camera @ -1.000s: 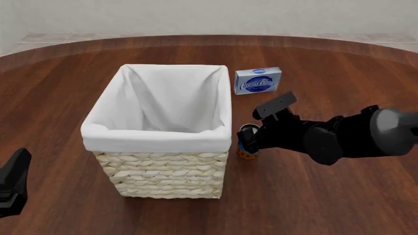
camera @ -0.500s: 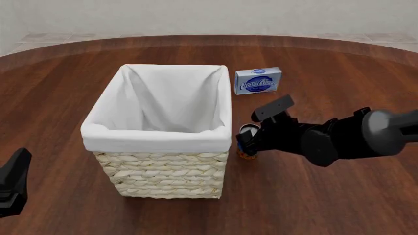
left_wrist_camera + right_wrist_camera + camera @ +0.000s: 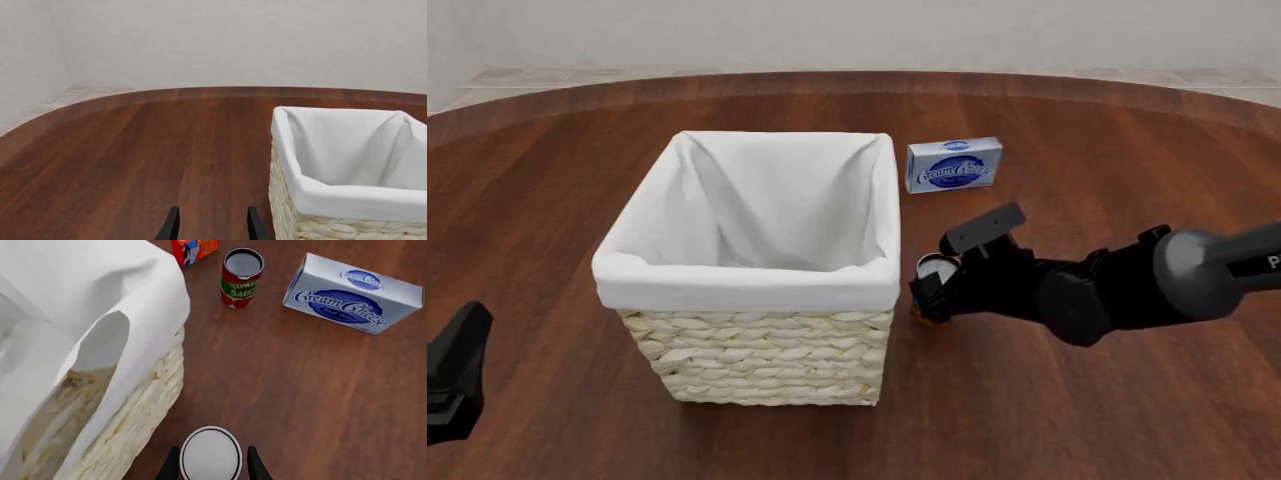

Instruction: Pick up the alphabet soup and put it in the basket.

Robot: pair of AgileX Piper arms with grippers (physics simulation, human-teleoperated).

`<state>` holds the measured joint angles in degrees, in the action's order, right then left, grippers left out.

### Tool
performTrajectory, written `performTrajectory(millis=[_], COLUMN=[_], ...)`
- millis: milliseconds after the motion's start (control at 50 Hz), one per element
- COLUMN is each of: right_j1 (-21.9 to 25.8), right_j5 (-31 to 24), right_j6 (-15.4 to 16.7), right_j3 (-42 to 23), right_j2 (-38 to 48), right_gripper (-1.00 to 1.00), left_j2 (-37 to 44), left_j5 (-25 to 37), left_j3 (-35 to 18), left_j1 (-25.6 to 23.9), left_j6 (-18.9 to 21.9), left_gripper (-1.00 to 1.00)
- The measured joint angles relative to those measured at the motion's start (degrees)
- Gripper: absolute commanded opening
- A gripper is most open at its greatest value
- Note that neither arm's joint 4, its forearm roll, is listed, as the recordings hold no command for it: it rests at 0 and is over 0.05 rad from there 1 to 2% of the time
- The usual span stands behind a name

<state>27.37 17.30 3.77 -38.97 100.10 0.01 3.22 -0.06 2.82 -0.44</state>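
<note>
The alphabet soup (image 3: 930,268) is a small can with a silver top, standing upright on the table just right of the basket (image 3: 754,350). In the right wrist view its top (image 3: 210,452) lies between my two fingers (image 3: 171,467), which flank it at their full spread. My right gripper (image 3: 934,295) is open around the can, low beside the basket's right wall. The basket's white liner (image 3: 87,290) folds over the wicker. My left gripper (image 3: 210,227) is open with nothing between its fingers, near the table's front left edge (image 3: 454,385).
A blue-and-white cream cheese box (image 3: 954,165) lies behind the can. The right wrist view also shows a tomato sauce can (image 3: 240,277) and a corner of a red box (image 3: 195,249) past the basket. The basket's near corner (image 3: 300,195) is close to my left gripper.
My right gripper has sunk a little lower and edged left, settling further down around the can. The can, the basket and the left arm have not moved.
</note>
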Motion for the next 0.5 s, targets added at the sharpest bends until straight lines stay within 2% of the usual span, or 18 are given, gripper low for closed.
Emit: performTrajectory(millis=[260, 280, 500], right_j1=[0.1, 0.1, -0.9], right_j5=[1.0, 1.1, 1.9], right_j6=[-0.7, -0.8, 0.2], right_j3=[0.4, 0.5, 0.9], right_j2=[0.9, 1.0, 0.9], right_gripper=[1.0, -1.0, -1.0], left_j2=[0.0, 0.0, 0.0], left_j5=[0.1, 0.1, 0.1], left_j3=[0.0, 0.0, 0.0], left_j1=[0.0, 0.0, 0.0], left_j6=[0.0, 0.0, 0.1], left_gripper=[1.0, 1.0, 1.0])
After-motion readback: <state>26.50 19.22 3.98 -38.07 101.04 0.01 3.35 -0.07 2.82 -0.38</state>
